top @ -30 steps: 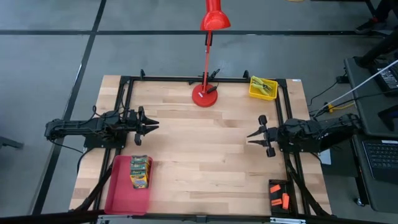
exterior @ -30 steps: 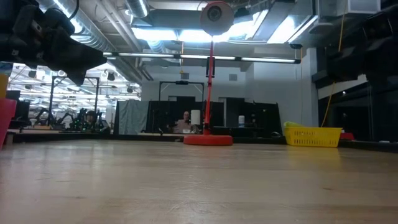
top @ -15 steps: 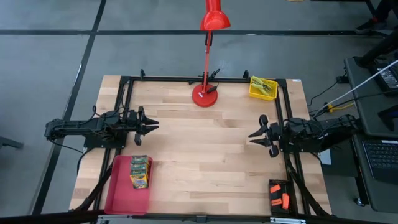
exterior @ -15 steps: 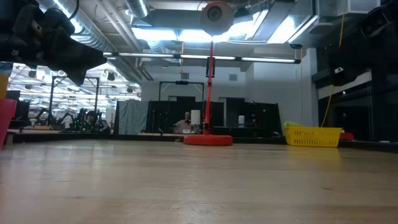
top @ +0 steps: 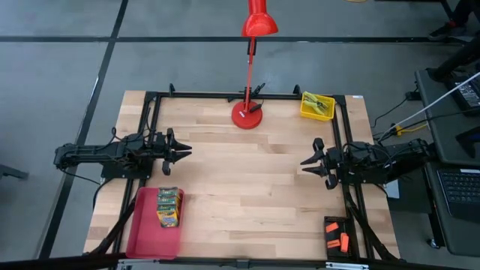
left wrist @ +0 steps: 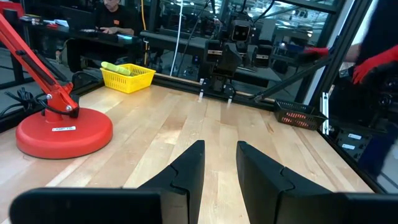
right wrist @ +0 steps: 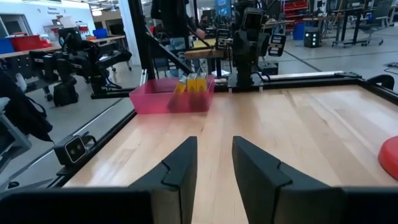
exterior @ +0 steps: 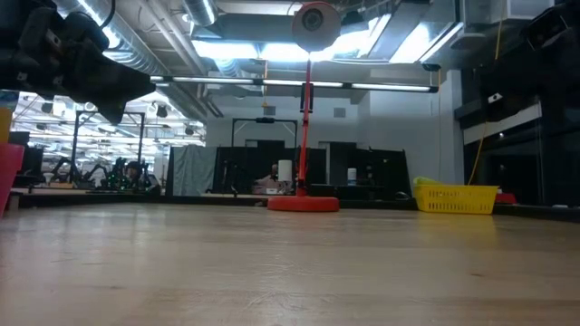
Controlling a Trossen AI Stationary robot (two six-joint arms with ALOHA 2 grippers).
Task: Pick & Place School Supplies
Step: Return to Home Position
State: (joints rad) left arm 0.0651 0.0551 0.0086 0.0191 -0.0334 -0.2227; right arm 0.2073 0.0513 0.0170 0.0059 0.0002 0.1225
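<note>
A few yellow-and-green crayon boxes [top: 169, 206] lie in the red tray [top: 146, 229] at the near left; the right wrist view shows these crayon boxes [right wrist: 194, 84] too. Tools with yellow-green handles [top: 319, 103] lie in a yellow basket [top: 317, 107] at the far right. Small orange pieces [top: 339, 240] sit in a black tray [top: 335, 225] at the near right. My left gripper [top: 183, 152] hovers level at the table's left side, open with nothing in it [left wrist: 219, 144]. Opposite it, at the right side, my right gripper [top: 304, 163] also stands open and holds nothing [right wrist: 214, 140].
The tall red desk lamp stands on its round base [top: 246, 115] at the far middle, its head [top: 259, 22] over the far edge. A black frame [top: 225, 94] runs around the table. Bare wood [top: 247, 187] lies between the two grippers. People sit in the room beyond.
My right gripper has tilted up a little, staying at the table's right side with the same gap between its fingers. My left arm and all the supplies have kept still.
</note>
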